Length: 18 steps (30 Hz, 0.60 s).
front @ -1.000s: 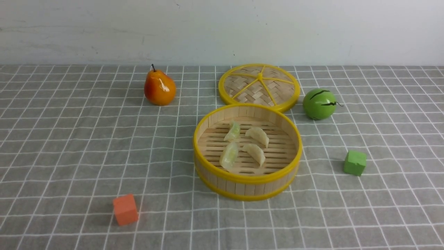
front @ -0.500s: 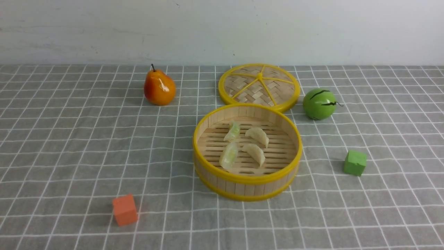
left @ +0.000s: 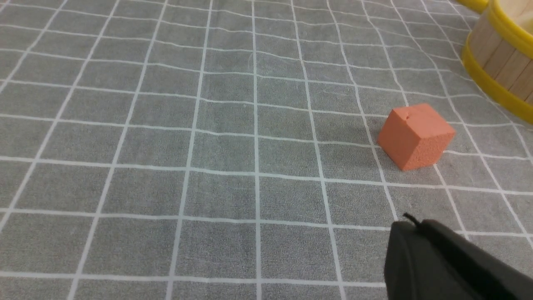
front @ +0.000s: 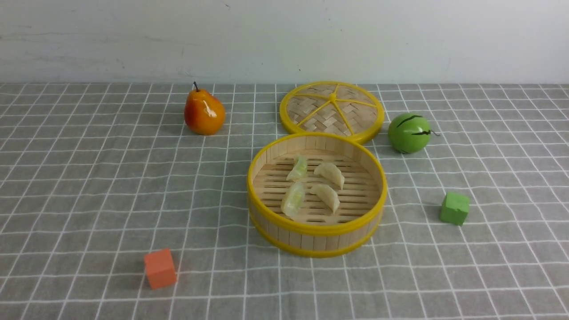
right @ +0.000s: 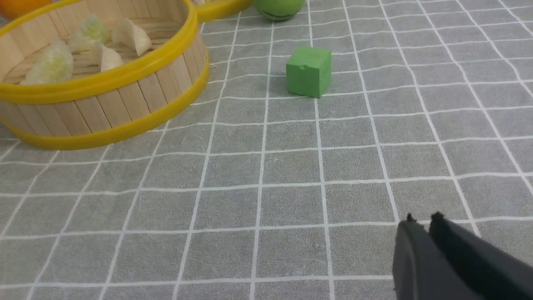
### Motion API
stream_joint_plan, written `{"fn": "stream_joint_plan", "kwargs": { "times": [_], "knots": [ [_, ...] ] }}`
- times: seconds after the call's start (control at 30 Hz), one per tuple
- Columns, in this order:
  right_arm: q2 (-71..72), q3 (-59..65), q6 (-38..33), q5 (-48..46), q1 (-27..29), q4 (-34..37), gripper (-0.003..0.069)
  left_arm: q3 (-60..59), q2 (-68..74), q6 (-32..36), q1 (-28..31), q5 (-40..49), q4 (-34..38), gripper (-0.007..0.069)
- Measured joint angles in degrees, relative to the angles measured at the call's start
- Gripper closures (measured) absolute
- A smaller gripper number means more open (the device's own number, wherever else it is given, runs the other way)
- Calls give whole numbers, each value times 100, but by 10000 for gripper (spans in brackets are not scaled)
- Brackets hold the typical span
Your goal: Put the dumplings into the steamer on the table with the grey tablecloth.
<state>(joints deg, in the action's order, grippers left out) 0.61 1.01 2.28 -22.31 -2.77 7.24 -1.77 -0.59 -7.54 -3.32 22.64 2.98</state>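
- Inside the steamer (front: 317, 229), all four dumplings (front: 313, 184) are seen lying on the slats; the task looks done.
- Left gripper (left: 410, 221) is pressed together, empty, with the orange cube (left: 415, 135) at its 12 o'clock.
- Right gripper (right: 421, 220) shows a slit between its tips, nothing pinched; both should be kept clear.

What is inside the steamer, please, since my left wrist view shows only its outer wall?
Observer: Four dumplings lie on the slatted floor of the steamer: two green dumplings and two cream dumplings.
Operator: Thank you. Where is the steamer's lid?
Observer: The lid lies flat on the tablecloth just behind the steamer.
Operator: Is the right arm carrying anything?
Observer: No. The right gripper holds nothing, and its fingers stand slightly apart.
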Motion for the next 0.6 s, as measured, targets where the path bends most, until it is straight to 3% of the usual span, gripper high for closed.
{"fn": "stream_joint_plan", "kwargs": {
  "times": [0.6],
  "knots": [
    [0,0,0,0,0,0,575,0,0,0,2,0,0,638]
  ]
}}
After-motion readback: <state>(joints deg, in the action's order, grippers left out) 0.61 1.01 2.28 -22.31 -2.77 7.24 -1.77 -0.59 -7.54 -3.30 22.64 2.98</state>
